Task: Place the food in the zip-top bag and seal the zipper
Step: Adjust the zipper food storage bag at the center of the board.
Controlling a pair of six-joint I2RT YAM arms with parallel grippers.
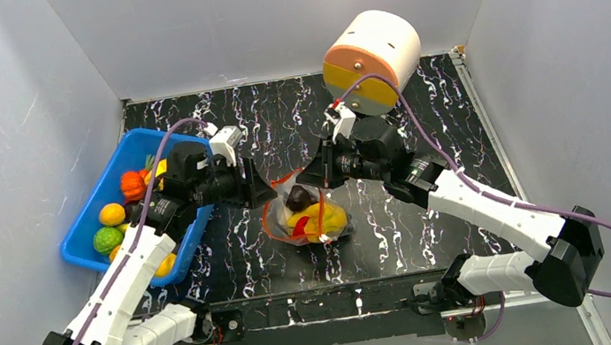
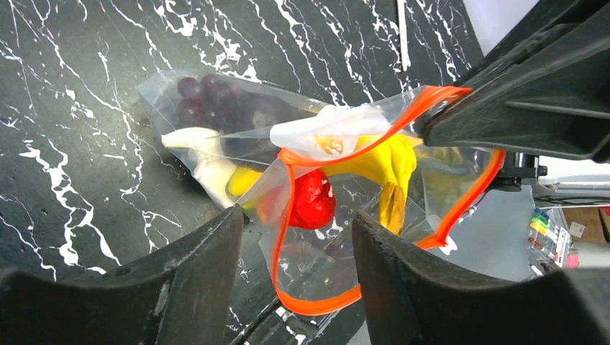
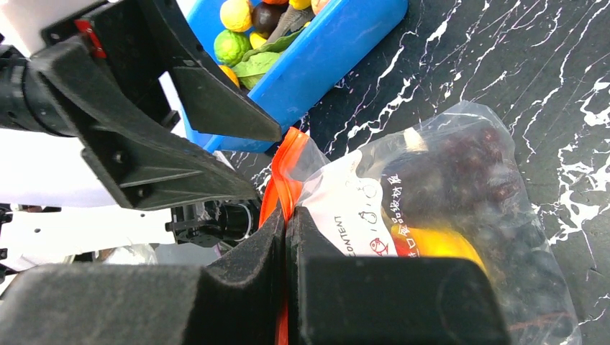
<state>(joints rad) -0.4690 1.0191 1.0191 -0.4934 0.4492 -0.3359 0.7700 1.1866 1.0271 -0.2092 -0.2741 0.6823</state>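
Your right gripper [image 3: 286, 219] is clamped on the zipper [image 3: 277, 172], while the left gripper [image 2: 296, 219] has its jaws spread around the slack side. That zip-top bag [image 3: 460, 144] looks floppy and slick, so pinch the stiffer strip.

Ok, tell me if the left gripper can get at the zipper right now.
Probably yes: the left gripper is open with the zipper running between its fingers and nothing in the way. The right gripper pinches it elsewhere.

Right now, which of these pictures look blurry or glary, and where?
Top external view: even light, sharp throughout. Left wrist view: the left claw is a dark blur, the zip-top bag glints. Right wrist view: the right claw blurs, whites at left wash out.
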